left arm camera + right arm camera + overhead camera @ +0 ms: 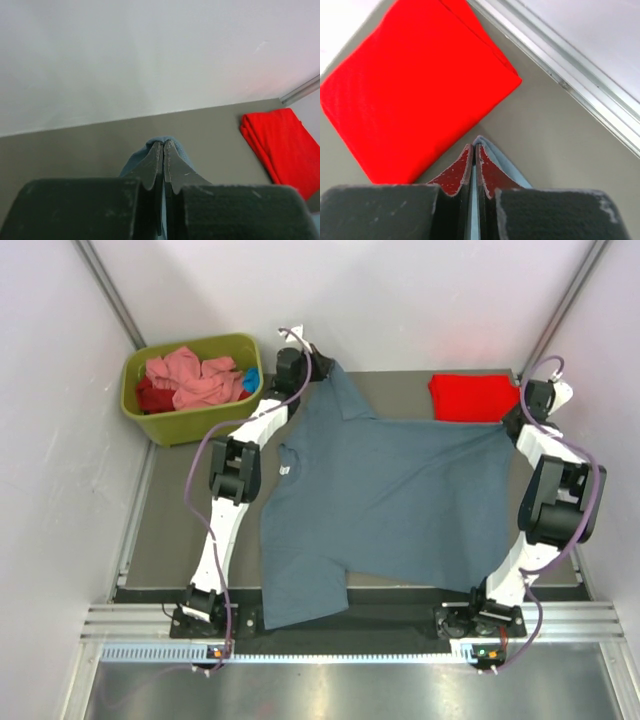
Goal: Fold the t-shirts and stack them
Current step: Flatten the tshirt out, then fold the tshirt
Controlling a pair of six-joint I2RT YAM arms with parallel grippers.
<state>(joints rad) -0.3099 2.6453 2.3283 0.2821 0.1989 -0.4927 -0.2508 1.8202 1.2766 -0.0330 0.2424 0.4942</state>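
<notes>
Upper left: olive bin (190,425) w/ pink tees (200,380) inside. Next, left gripper (163,146) pinched tight on blue-grey tee (390,490), spread flat mid-frame. Upper right: folded red tee (472,397); right gripper (474,148) clamped on blue-grey tee's far corner.

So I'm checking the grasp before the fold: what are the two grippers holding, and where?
Both hold the blue-grey t-shirt: the left gripper pinches what looks like its far sleeve end, the right gripper its far hem corner.

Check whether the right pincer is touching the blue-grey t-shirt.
Touching. The right wrist view shows the right pincer shut on an edge of the blue-grey t-shirt, with cloth poking out beside its tips.
</notes>
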